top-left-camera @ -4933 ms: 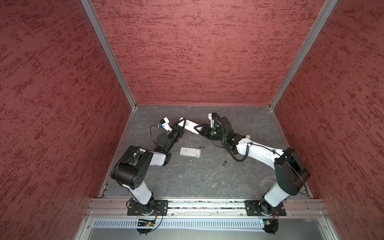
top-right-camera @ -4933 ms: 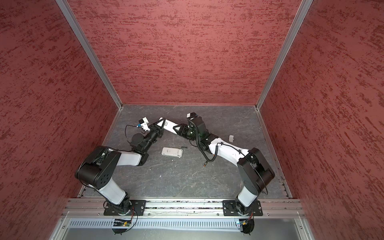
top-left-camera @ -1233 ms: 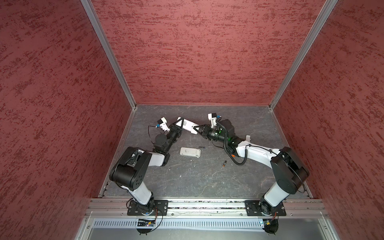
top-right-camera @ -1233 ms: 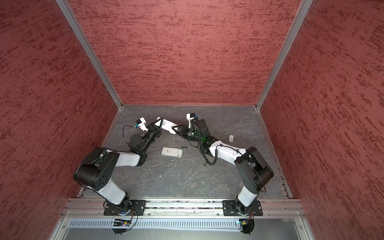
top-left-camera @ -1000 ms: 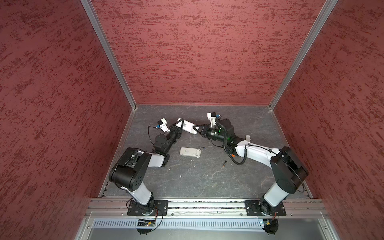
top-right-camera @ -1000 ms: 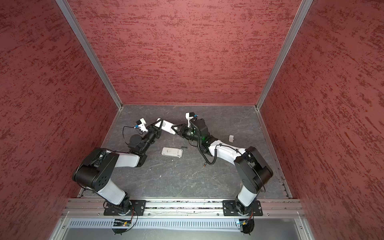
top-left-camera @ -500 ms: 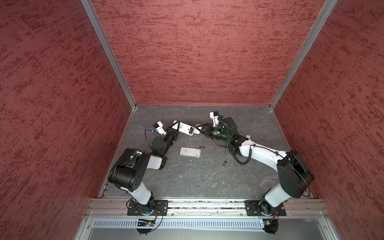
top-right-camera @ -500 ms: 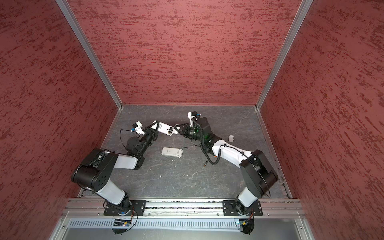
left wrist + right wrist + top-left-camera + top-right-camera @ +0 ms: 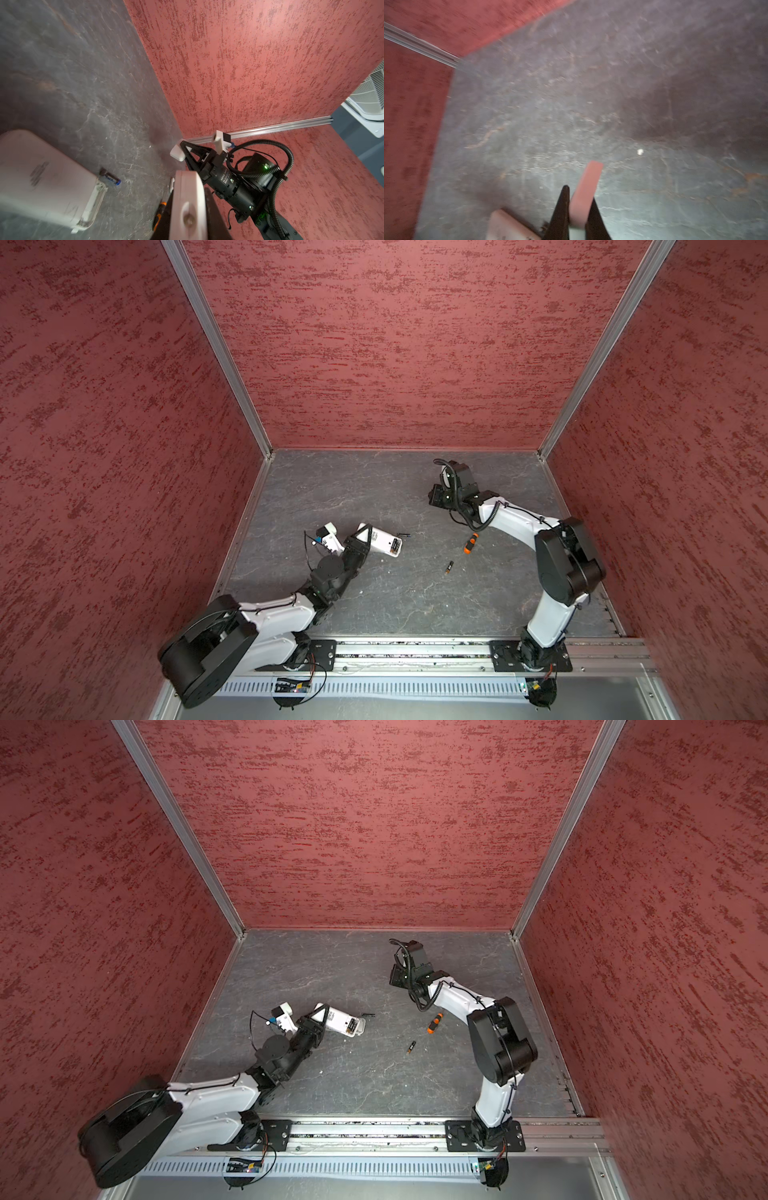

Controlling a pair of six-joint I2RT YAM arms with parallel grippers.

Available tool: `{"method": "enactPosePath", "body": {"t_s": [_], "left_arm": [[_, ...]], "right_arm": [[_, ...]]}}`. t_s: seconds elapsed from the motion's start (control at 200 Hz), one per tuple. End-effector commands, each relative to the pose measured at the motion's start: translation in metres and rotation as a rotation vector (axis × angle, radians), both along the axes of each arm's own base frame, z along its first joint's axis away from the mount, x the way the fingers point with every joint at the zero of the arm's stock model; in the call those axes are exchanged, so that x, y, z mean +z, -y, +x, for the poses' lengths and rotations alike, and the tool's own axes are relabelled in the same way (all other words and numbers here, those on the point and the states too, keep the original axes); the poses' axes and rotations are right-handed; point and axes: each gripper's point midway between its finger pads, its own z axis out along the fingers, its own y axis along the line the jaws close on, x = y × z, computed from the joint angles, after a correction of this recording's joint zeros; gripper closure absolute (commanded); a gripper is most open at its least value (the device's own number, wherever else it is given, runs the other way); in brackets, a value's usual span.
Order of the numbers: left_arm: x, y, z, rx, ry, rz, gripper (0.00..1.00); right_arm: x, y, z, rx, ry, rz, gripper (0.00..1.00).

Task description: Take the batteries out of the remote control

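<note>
Two grippers, both clenched, over a grey stone-patterned floor (image 9: 374, 489) boxed in by red textured walls (image 9: 395, 344). The left gripper (image 9: 188, 193), left of centre in both top views, grasps a white slab-shaped remote control (image 9: 187, 205) edge-on between its black fingers (image 9: 214, 218). Just beside it on the floor lies a second white remote control (image 9: 386, 545) (image 9: 343, 1025), printed back upward, its open battery bay turned toward the right of the frame. Whether the two remotes touch cannot be told, nor whether the bay holds anything. A slim black battery (image 9: 403, 535) (image 9: 368, 1015) rests on the floor just off that open end (the left wrist view shows this battery (image 9: 110, 177) dark with a blue tip). A second battery (image 9: 449, 567) (image 9: 410, 1047), black with a gold-brown end, lies well apart near the middle of the floor, below and left of an orange-and-black-handled screwdriver (image 9: 470, 543), which also lies flat. The right gripper (image 9: 579, 194), toward the upper right of the floor in both top views and well apart from the remotes, pinches a small flat white cover (image 9: 586, 182) by one end and holds it above the floor. The right wrist view is motion-blurred, the cover showing pinkish there. Another small white piece (image 9: 171, 184) lies on the floor near that gripper, partly hidden behind the held remote in the left wrist view.
</note>
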Motion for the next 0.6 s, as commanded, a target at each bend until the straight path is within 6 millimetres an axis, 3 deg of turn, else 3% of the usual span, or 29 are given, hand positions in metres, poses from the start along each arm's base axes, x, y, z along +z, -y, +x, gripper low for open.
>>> {"method": "enactPosePath", "body": {"t_s": [0.0,0.18,0.291,0.366,0.596], "left_arm": [[-0.038,-0.023,-0.013,0.153,-0.117,0.153,1.00],[-0.068,-0.024,-0.037,0.191,-0.206,0.194,1.00],[-0.084,-0.022,-0.042,0.199,-0.235,0.215,1.00],[-0.083,-0.016,-0.039,0.197,-0.225,0.193,1.00],[-0.100,-0.011,-0.041,0.190,-0.254,0.212,1.00]], "right_arm": [[-0.025,0.028,0.005,-0.025,-0.035,-0.209,1.00],[-0.043,0.041,0.007,-0.056,-0.055,-0.299,1.00],[-0.053,0.044,0.007,-0.050,-0.082,-0.334,1.00],[-0.058,0.044,0.007,-0.050,-0.089,-0.340,1.00],[-0.065,0.043,0.007,-0.046,-0.102,-0.336,0.83]]}}
